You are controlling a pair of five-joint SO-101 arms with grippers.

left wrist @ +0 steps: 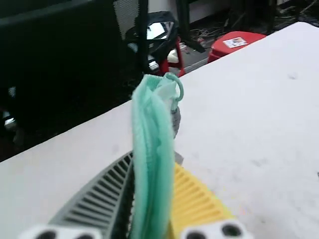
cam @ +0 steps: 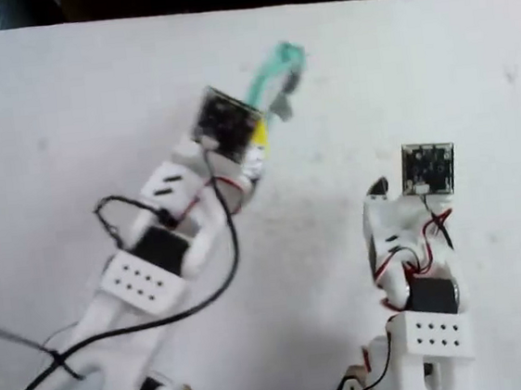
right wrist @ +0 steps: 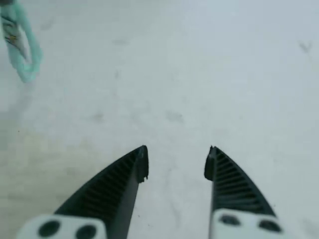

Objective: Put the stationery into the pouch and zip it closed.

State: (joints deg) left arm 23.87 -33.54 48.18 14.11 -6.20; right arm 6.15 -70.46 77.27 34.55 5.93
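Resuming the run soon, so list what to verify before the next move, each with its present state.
1. Left gripper holds the pouch: ok, clamped on it.
2. Right gripper free: ok, open and empty over the table.
3. Right gripper apart from the pouch: ok.
4. Pouch zip closed: cannot tell.
5. Stationery inside the pouch: cannot tell.
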